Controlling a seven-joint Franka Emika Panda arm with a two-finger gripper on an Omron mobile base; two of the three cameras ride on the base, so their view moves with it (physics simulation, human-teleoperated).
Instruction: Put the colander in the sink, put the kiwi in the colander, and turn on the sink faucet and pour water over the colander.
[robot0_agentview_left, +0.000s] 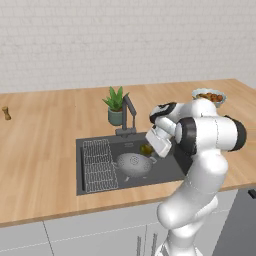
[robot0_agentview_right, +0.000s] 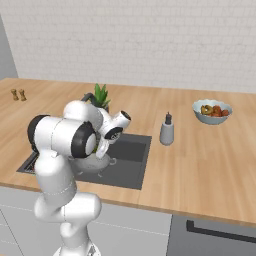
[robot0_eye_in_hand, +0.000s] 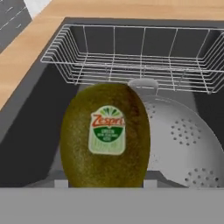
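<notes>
Clenched on the small olive-green oval kiwi (robot0_eye_in_hand: 105, 135), the two-finger gripper (robot0_agentview_left: 148, 148) hangs above the dark grey sink (robot0_agentview_left: 90, 189), the round perforated metal colander (robot0_eye_in_hand: 183, 144) at its four o'clock, so an early release likely bounces the fruit off the rim.

The sink (robot0_agentview_left: 170, 172) is crowded; the wire rack (robot0_agentview_left: 99, 165) fills its left part, the colander (robot0_agentview_left: 134, 165) sits beside the rack in the middle, and bare basin floor lies open to the colander's right; the sink faucet (robot0_agentview_left: 129, 116) and potted plant (robot0_agentview_left: 116, 106) stand at the back rim, blocking that approach; the kiwi (robot0_eye_in_hand: 106, 136) hangs over the colander's near edge, its bowl open; the worktop (robot0_agentview_left: 45, 145) left of the sink lies broad and free.
</notes>
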